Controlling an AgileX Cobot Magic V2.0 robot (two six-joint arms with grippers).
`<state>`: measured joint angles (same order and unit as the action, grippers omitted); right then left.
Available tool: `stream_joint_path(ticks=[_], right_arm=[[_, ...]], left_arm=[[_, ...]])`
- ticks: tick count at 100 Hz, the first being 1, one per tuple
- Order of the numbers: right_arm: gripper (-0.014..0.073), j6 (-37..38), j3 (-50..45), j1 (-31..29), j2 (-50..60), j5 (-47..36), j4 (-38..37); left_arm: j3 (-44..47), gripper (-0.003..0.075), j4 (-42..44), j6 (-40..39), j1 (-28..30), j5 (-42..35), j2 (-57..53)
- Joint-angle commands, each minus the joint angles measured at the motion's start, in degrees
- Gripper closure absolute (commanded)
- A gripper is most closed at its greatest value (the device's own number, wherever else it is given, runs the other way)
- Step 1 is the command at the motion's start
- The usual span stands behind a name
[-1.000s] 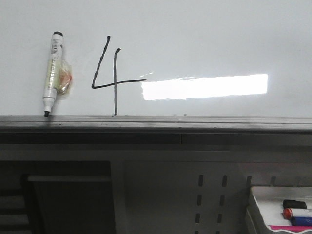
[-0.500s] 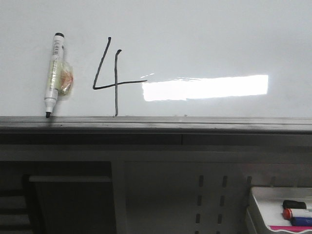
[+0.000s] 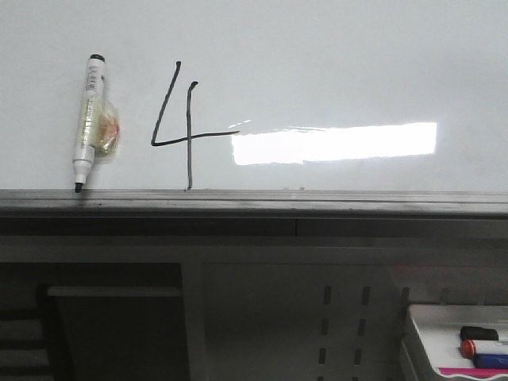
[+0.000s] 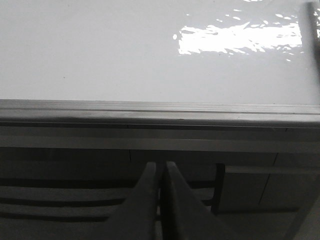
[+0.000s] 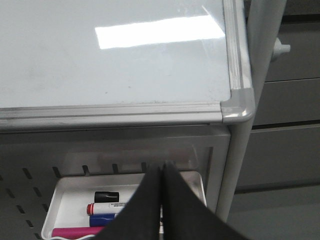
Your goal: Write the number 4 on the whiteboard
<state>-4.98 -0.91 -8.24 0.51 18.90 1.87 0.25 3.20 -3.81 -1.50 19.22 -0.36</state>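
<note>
Nothing has shifted but the right gripper, now lower, and a slight camera drift: the number 4 (image 3: 179, 127) stands complete on the whiteboard (image 3: 333, 63) (marker (image 3: 86, 119) beside it), left gripper (image 4: 161, 167) and right gripper (image 5: 163, 169) together, empty, so writing looks done.

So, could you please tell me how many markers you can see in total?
4: one marker stuck uncapped on the whiteboard, left of the number 4; red, blue and pink in the tray. More may be hidden.

A bright rectangular glare from overhead light lies across the glossy surface on the right. Below, a grey perforated panel (image 3: 345, 317) stands beside a dark recess with a shelf (image 3: 111, 291). Grey drawer fronts (image 5: 285, 105) sit at far right behind a pale post (image 5: 250, 110).
</note>
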Motion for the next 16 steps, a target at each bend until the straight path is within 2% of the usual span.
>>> stream_joint_path(ticks=[1, 16], right_arm=[[0.0658, -0.1, -1.1, -0.5, 0.9, -1.0, 0.0], [0.0658, -0.1, -1.1, -0.5, 0.9, -1.0, 0.0]], left_arm=[[1.9, 0.0741, -0.4, -0.1, 0.1, -3.4, -1.3], [1.9, 0.0741, -0.4, -0.1, 0.1, -3.4, -1.3]])
